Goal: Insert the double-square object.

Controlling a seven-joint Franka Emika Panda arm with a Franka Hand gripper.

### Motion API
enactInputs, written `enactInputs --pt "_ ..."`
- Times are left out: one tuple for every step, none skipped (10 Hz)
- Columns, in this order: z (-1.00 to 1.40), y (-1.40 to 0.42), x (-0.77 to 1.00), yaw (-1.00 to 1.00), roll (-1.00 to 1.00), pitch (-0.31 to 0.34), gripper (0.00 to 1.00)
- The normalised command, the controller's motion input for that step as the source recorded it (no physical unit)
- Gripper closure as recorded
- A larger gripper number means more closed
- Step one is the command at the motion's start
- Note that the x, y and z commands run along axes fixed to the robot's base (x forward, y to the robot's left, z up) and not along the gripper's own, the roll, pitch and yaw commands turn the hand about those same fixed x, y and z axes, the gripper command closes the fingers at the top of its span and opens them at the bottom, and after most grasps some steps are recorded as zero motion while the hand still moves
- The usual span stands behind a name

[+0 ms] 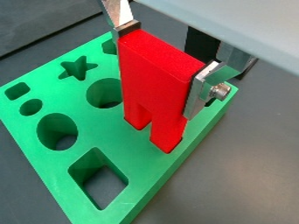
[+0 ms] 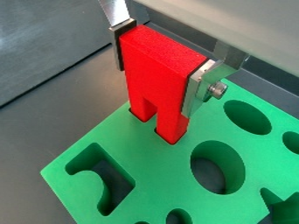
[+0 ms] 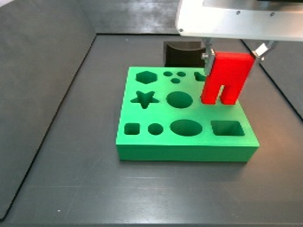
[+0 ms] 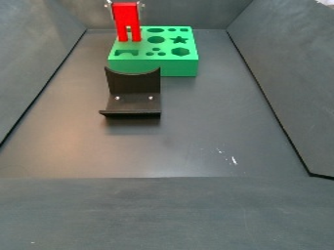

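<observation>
Gripping the double-square object [image 1: 156, 83] by its solid upper part, the gripper [image 1: 162, 54] hangs just above the green board [image 1: 47, 171], its silver fingers [image 1: 214, 80] pressed flat against two opposite faces of the red block with no gap showing. The block stands upright, its two square legs pointing down toward the board's top face; in both wrist views the leg ends are already inside the double-square cut-out. In a side view the double-square object [image 3: 225, 77] sits over the board's [image 3: 178, 151] right-hand edge region, near the round and square cut-outs. The board carries many shaped holes — a star [image 1: 77, 67], circles, a square [image 1: 100, 178] and a curved slot [image 2: 100, 175]. In a side view the fixture [image 4: 132, 93] stands on the dark floor just in front of the board [image 4: 177, 63], with the red block [image 4: 127, 21] above the board's far left corner.
</observation>
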Motion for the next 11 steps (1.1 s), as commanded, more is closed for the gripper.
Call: enactInputs --pt "-0.20 0.01 -0.05 0.03 -0.02 -0.049 1.00" --pt "-0.33 0.00 -0.06 0.04 0.04 -0.090 1.00" --pt "-0.39 0.00 -0.09 0.03 0.10 -0.114 1.00" --pt "-0.37 0.00 -0.16 0.01 0.08 -0.171 1.00" --pt "-0.32 -0.03 -0.17 0.01 0.03 -0.180 1.00" --pt "-0.31 -0.05 -0.14 0.01 0.02 -0.163 1.00" --pt "-0.29 -0.09 -0.13 0.02 0.00 -0.170 1.00" --pt "-0.24 -0.04 -0.11 0.05 -0.01 -0.186 1.00" --pt "-0.09 0.00 -0.02 0.01 0.00 -0.084 1.00" --pt "0.00 0.06 0.00 0.00 -0.04 0.000 1.00" --pt "0.00 0.00 0.00 0.00 0.00 0.000 1.00"
